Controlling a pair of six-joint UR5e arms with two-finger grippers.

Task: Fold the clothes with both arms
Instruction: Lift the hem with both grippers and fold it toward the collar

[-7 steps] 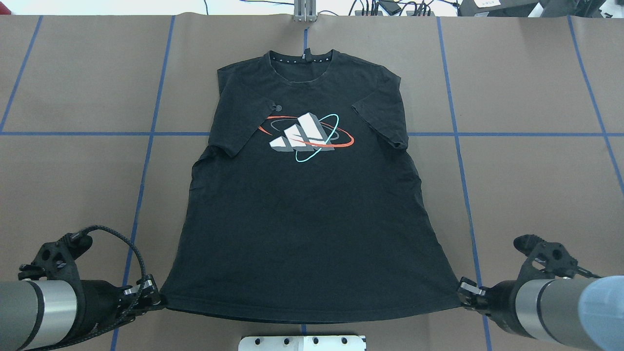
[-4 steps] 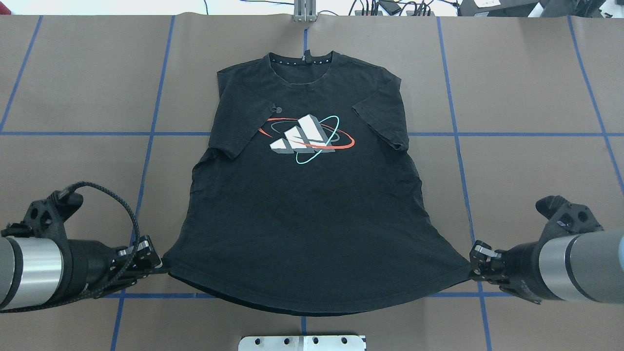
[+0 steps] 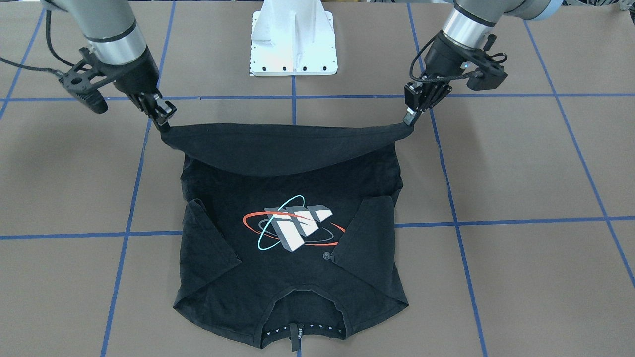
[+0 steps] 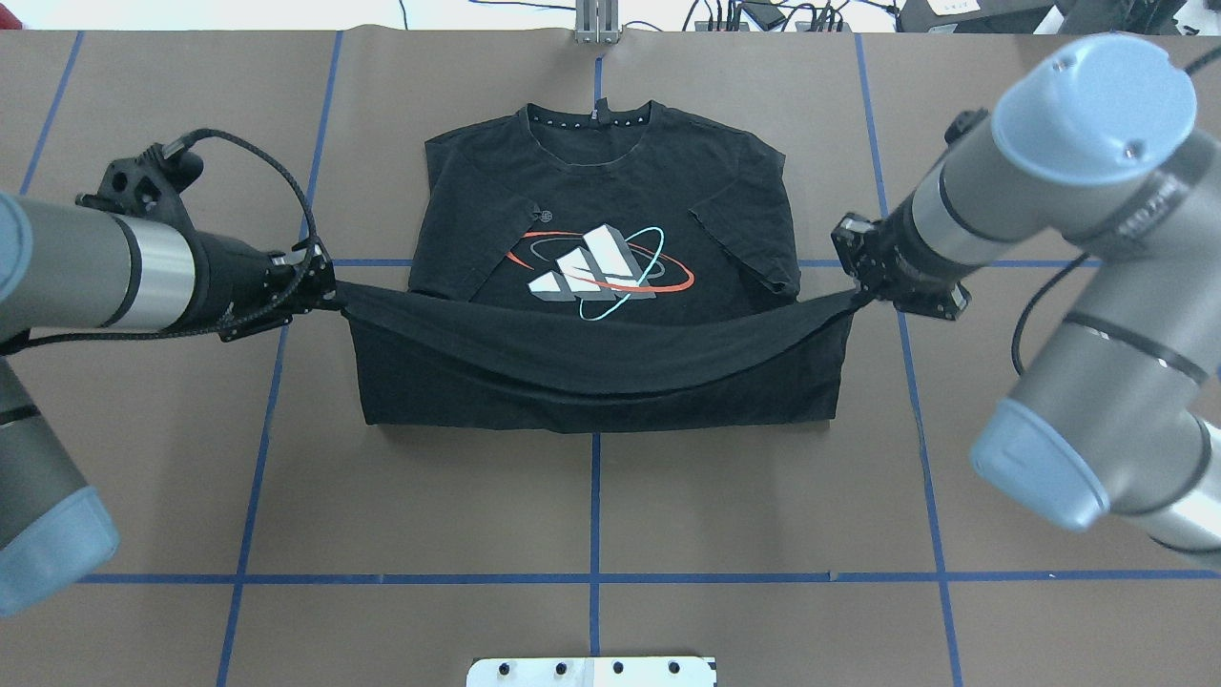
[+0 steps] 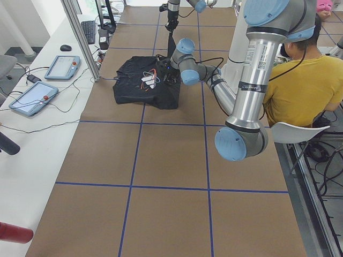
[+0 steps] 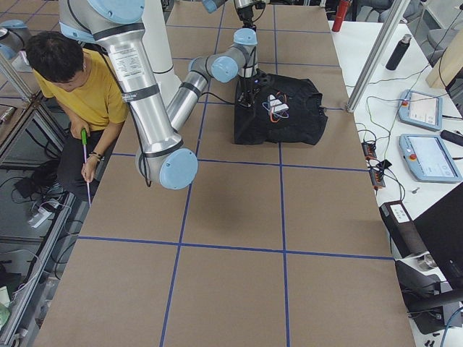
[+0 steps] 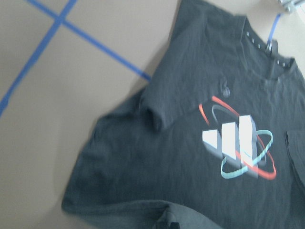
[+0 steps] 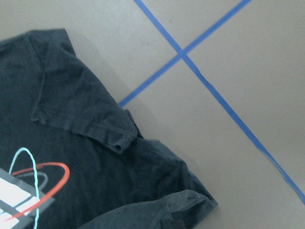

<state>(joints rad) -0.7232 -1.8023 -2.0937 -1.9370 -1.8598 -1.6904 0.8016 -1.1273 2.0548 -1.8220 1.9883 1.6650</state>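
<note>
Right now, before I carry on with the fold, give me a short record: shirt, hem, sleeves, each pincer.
shirt: black T-shirt, print side up, collar far from the robot
hem: raised off the table, sagging mid-span, short of the logo
sleeves: both folded inward over the chest
left pincer: shut on one hem corner
right pincer: shut on the other hem corner

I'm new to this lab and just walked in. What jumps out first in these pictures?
The black T-shirt in the middle of the brown table, its lower hem lifted and strung like a sagging band between the left gripper and the right gripper, each pinching a corner. Next, the red, teal and white logo on its chest, just beyond that hem.
</note>
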